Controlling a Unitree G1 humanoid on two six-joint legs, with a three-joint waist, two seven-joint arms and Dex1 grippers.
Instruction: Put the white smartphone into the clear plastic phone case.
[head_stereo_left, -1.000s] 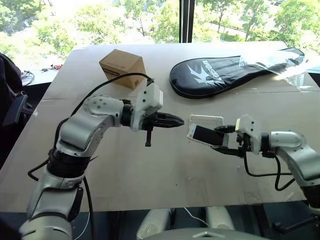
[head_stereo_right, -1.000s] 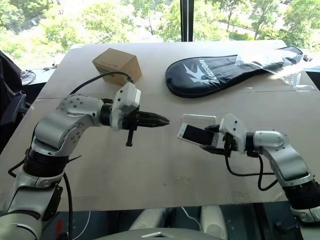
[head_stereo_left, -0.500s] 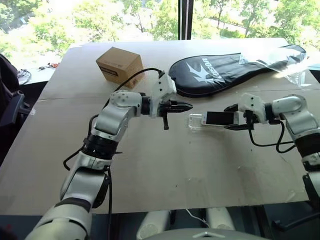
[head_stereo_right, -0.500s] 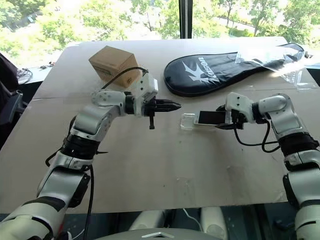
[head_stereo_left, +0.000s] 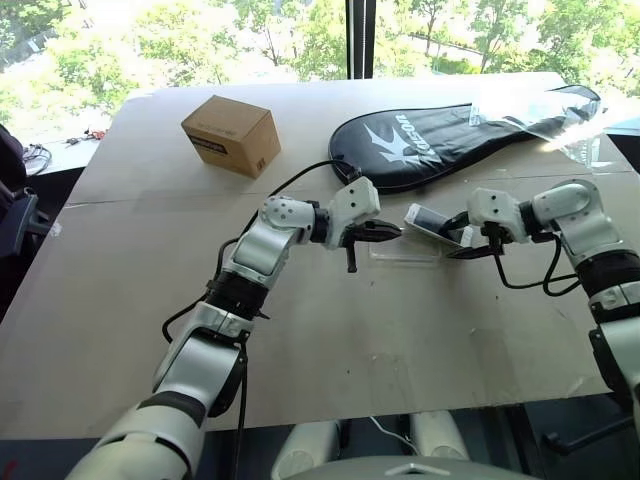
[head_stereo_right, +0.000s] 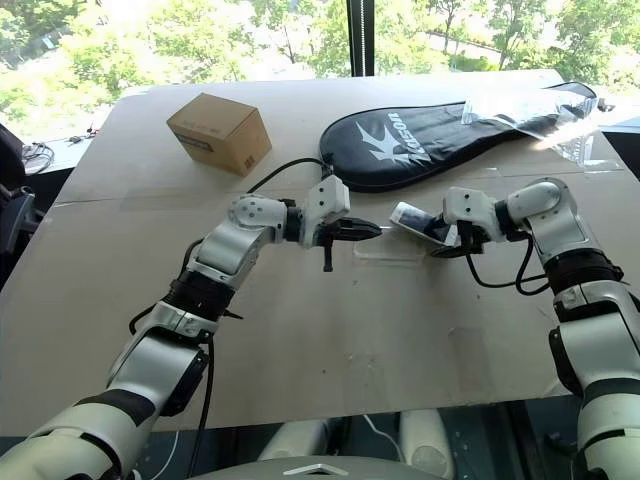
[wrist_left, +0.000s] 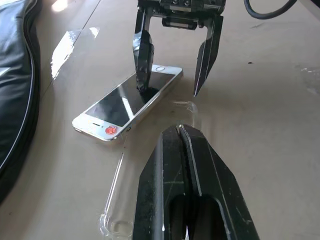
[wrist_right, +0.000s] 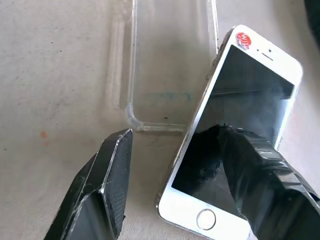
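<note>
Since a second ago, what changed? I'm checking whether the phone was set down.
The right end effector has opened and set the phone on the table beside the case. The shut left end effector moved toward the case. The box and racket bag stayed.

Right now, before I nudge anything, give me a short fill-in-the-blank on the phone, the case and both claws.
1. The white smartphone lies screen-up ____ the clear plastic phone case, not inside it.
2. The left claw is ____.
3. One finger of the right claw presses on the phone's ____.
4. The tan cardboard ____ sits far from both.

Missing words: beside; shut; screen; box
</note>
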